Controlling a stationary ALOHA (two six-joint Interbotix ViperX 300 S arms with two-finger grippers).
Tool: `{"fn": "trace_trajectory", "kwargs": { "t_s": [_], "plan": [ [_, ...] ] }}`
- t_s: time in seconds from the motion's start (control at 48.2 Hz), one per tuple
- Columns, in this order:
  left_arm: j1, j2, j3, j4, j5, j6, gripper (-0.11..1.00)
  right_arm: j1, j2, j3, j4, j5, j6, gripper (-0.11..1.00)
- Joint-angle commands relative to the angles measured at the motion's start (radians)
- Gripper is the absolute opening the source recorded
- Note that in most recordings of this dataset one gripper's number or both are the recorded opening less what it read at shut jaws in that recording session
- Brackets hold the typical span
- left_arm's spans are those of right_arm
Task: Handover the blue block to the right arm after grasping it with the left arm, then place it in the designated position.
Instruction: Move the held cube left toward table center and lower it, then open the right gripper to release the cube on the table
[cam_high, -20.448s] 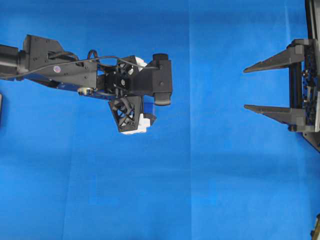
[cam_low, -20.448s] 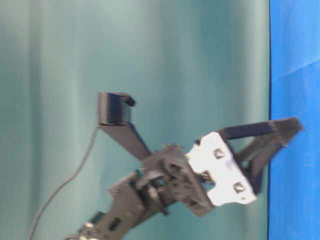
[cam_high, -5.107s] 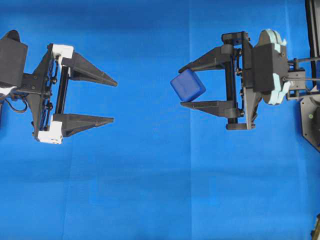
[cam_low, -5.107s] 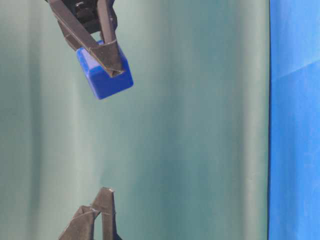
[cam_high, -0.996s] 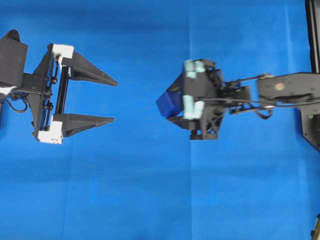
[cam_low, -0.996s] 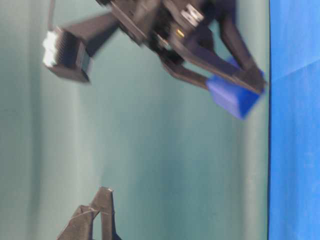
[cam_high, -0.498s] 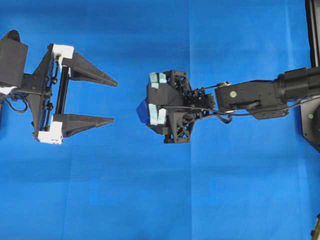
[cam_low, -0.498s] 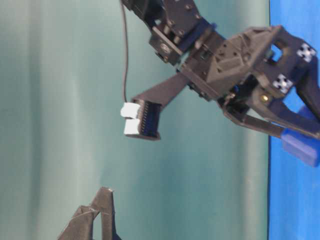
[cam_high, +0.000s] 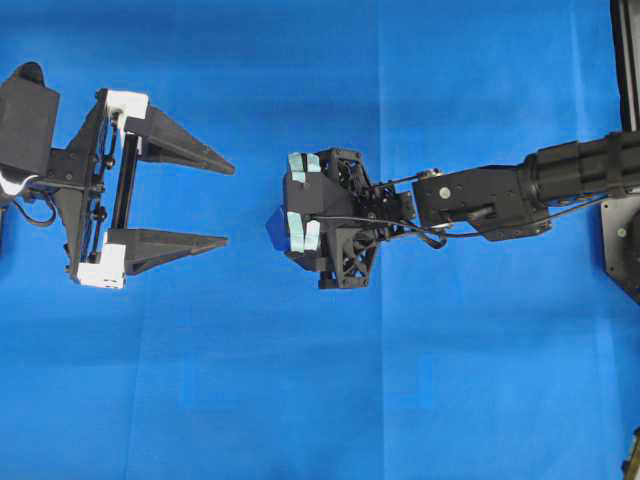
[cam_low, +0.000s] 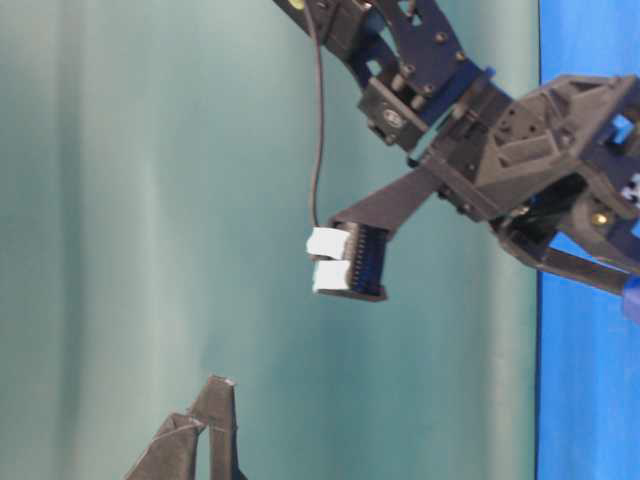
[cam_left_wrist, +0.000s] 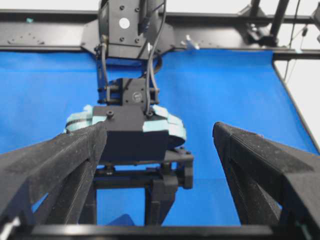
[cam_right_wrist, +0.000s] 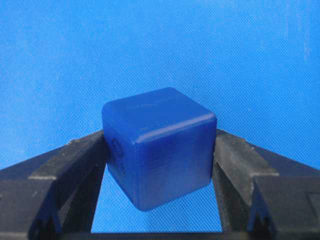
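Note:
The blue block (cam_right_wrist: 159, 147), a small dark-blue cube, sits squeezed between the two black fingers (cam_right_wrist: 75, 165) of my right gripper (cam_right_wrist: 160, 137). From overhead only a corner of the block (cam_high: 274, 228) peeks out from under the downward-pointing right gripper, whose body (cam_high: 330, 232) carries mint-green parts. Whether the block touches the blue cloth (cam_high: 300, 400) I cannot tell. My left gripper (cam_high: 230, 204), with white brackets, hangs wide open and empty to the left, facing the right gripper. No mark of a designated position shows on the cloth.
The blue cloth covers the table. A dark frame rail (cam_high: 624, 60) and the right arm's base (cam_high: 620, 240) line the right edge. In the left wrist view a black frame (cam_left_wrist: 50, 37) runs along the cloth's far side.
The right arm has reached further left and lower with the block in its fingers, its gripper tilting down toward the cloth. The left gripper has moved up and stayed open.

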Motion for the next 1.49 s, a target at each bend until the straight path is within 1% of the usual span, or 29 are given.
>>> {"fn": "trace_trajectory", "kwargs": {
  "t_s": [0.0,0.083,0.145,1.1,1.121,1.142,1.225,1.287,1.329,1.474],
  "plan": [
    [-0.003,-0.005,-0.028,0.000,-0.002,0.002,0.92,0.002,-0.005,-0.020,0.014,-0.032,0.000,0.46],
    [-0.003,-0.005,-0.026,0.000,0.000,0.002,0.92,0.002,0.006,-0.020,0.032,-0.048,0.000,0.46],
    [-0.003,-0.005,-0.028,0.000,0.000,0.003,0.92,0.000,0.014,-0.020,0.035,-0.052,0.000,0.46],
    [-0.003,-0.006,-0.028,0.000,0.000,0.002,0.92,0.000,0.040,-0.038,0.040,-0.051,0.000,0.47],
    [-0.002,-0.005,-0.028,0.000,0.000,0.002,0.92,0.000,0.040,-0.038,0.040,-0.051,0.000,0.49],
    [-0.003,-0.005,-0.028,0.000,0.000,0.002,0.92,0.000,0.040,-0.037,0.041,-0.051,0.000,0.53],
    [-0.003,-0.006,-0.026,0.000,0.000,0.002,0.92,0.000,0.040,-0.037,0.048,-0.049,0.000,0.77],
    [-0.003,-0.006,-0.028,0.000,0.000,0.002,0.92,0.000,0.040,-0.037,0.048,-0.048,0.000,0.89],
    [-0.003,-0.005,-0.026,0.000,0.000,0.002,0.92,0.000,0.040,-0.037,0.049,-0.046,0.000,0.92],
    [-0.003,-0.006,-0.028,0.000,0.000,0.002,0.92,0.000,0.038,-0.038,0.049,-0.044,0.000,0.87]
  ]
}}
